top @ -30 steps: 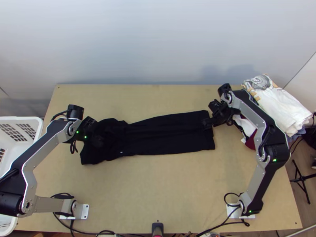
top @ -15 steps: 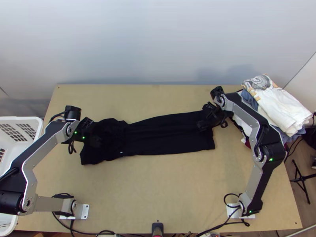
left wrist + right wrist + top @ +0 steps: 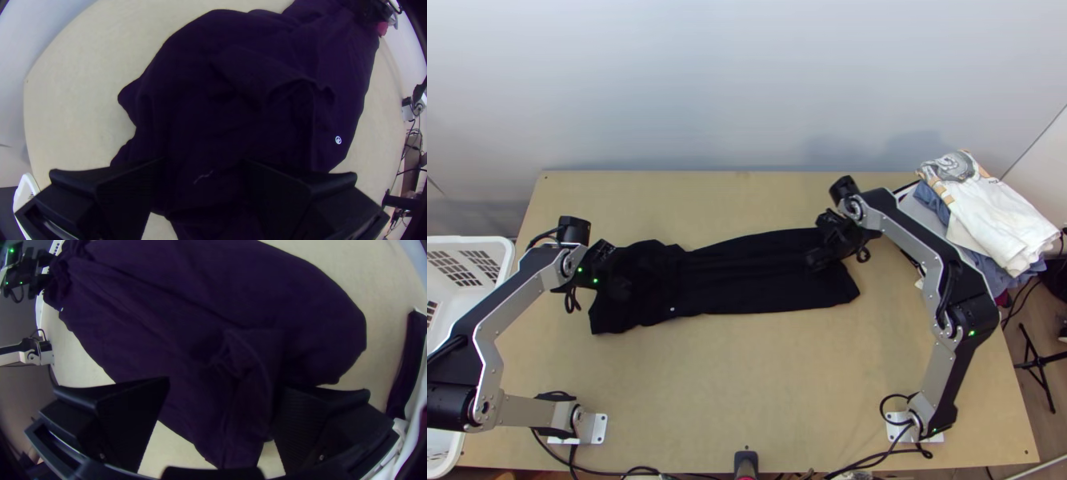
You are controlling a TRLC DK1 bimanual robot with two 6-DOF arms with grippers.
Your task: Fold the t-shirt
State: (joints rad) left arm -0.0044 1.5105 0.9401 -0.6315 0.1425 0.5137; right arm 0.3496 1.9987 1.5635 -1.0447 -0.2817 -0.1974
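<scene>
T-shirt (image 3: 747, 280) lies on the tabletop (image 3: 747, 376), farther in than the arm bases, which stand at 8 (image 3: 593, 428) and 4 o'clock (image 3: 917, 432) on a dial with 12 at the far edge. A white basket (image 3: 506, 264) sits at 9 o'clock, beside the tabletop. Black and drawn out into a long strip, the shirt runs from 10 to 2 o'clock, bunched at its 10 o'clock end, flatter toward 2, with a small white mark near its near edge. Over the bunched end is the left gripper (image 3: 617, 282), its fingers well apart above the cloth. The right gripper (image 3: 817, 260) is over the flatter end, between 1 and 2 o'clock; its fingers are apart too, a raised crease of cloth between them. At 2 o'clock lies a clothes pile (image 3: 995, 220), white on top, blue-grey below. A pale wall (image 3: 747, 88) rises at 12.
</scene>
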